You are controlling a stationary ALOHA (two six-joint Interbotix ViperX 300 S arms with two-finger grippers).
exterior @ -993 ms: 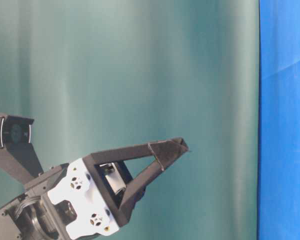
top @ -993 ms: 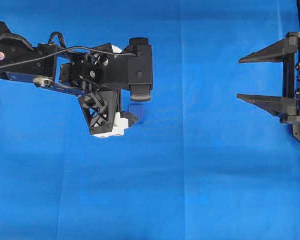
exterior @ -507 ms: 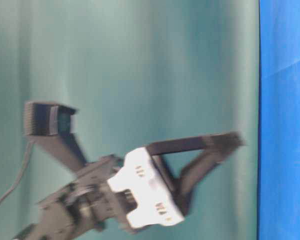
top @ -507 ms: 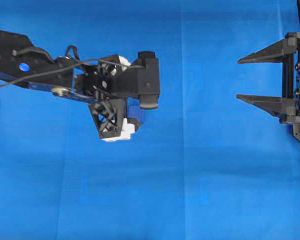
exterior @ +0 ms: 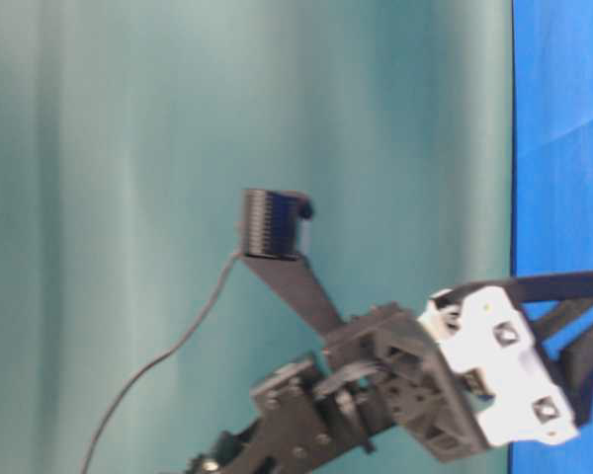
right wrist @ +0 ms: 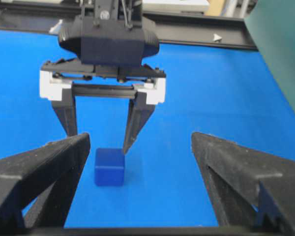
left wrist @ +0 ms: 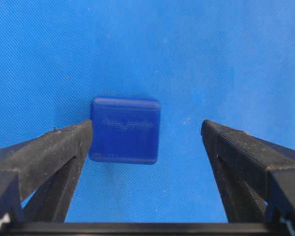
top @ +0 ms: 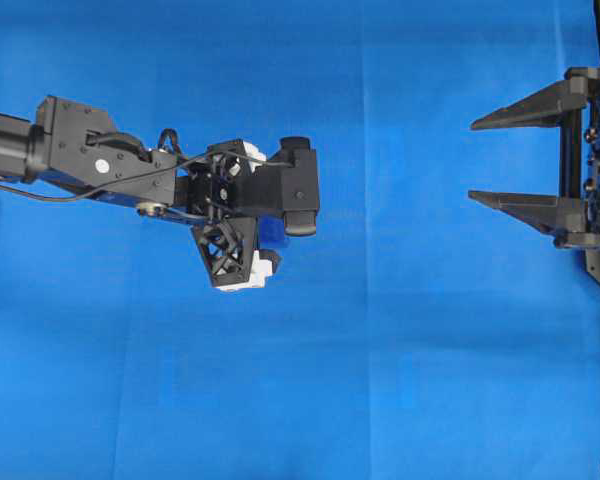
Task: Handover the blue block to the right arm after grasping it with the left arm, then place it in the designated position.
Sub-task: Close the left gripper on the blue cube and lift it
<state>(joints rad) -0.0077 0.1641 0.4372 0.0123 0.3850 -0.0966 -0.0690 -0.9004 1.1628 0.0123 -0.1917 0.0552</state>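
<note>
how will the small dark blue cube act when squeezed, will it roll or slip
The small dark blue cube sits on a flat face on the blue cloth, so it probably won't roll. It looks rigid and small, likely light. Its smooth sides and rounded edges might slip in an off-centre grip.

A robot lab bench: a wrinkle-creased bright blue cloth (top: 400, 340) covers the whole tabletop, a plain teal fabric backdrop (exterior: 178, 118) hangs behind, and black metal framing rails (right wrist: 196, 37) border the far edge
</note>
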